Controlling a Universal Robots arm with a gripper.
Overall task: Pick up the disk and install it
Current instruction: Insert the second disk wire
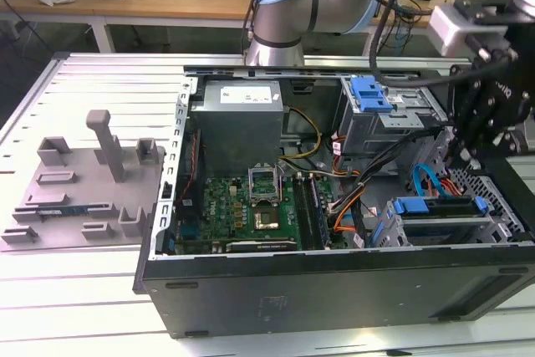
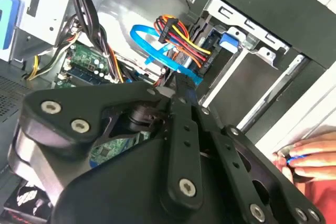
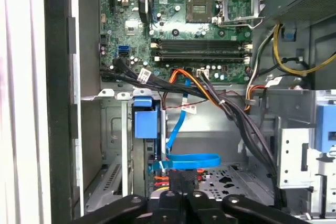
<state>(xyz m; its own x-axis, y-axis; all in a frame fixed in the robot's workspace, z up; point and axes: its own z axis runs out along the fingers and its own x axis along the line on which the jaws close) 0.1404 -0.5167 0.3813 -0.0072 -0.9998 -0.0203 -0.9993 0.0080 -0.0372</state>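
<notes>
One disk [image 1: 439,206] concerns us here. In the exterior view it lies in the drive bay at the corner of the computer case [image 1: 334,282] toward that view's right, its blue frame along its edge. We judge it seated, or close to seated, in the bay.

The claw [image 3: 182,184] hangs just above that bay. In the first wrist view its tips are drawn narrow, close together, with nothing visible between them. We cannot tell whether they touch the disk.

To do this step well, we advise:
- Keep the disk square to the bay walls, so that the frame does not jam on one side.
- Apply any push on the blue frame, not on the label face.
- Confirm that both frame edges sit level with the bay rim.

Surroundings and obstructions:
- A flat blue data cable [image 3: 181,158] loops just beside the claw tips. We judge it the likeliest thing to snag.
- A bundle of black and coloured power wires [image 3: 220,98] crosses from the motherboard [image 1: 251,202] toward the bay.
- A metal drive cage with a blue latch [image 1: 372,94] stands near, and the grey power-supply box [image 1: 238,123] lies well apart.
- A person's hand [image 2: 307,156] rests outside the case wall in the second wrist view.
- A grey plastic fixture [image 1: 92,181] sits on the table [image 1: 50,307], well apart from the work.
</notes>
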